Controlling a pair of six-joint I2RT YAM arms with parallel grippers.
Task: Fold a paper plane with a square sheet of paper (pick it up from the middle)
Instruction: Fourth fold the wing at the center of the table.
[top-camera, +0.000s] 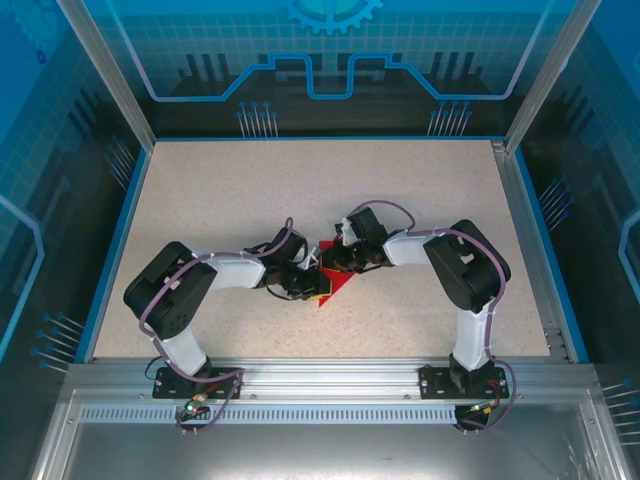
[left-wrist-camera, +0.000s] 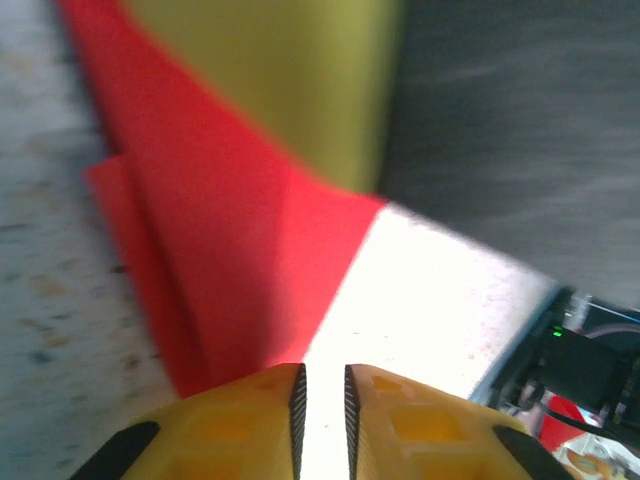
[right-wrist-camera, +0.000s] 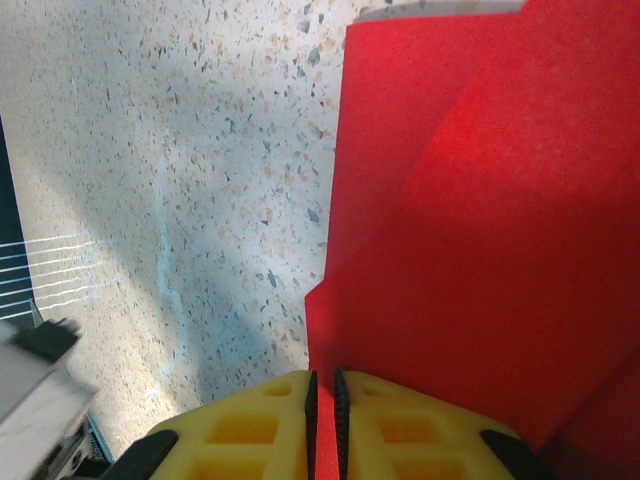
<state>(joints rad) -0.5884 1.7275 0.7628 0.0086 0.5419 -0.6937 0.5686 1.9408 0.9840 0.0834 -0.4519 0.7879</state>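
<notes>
Left wrist: blurry, cropped red paper (left-wrist-camera: 230, 250)

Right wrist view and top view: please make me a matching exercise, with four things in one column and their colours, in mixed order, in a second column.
Things:
1. folded paper
2. table top
3. right claw's fingers
4. table rim

Colours:
A. yellow
B. speckled beige
C. red
D. blue

Pairs: 1-C, 2-B, 3-A, 4-D
</notes>
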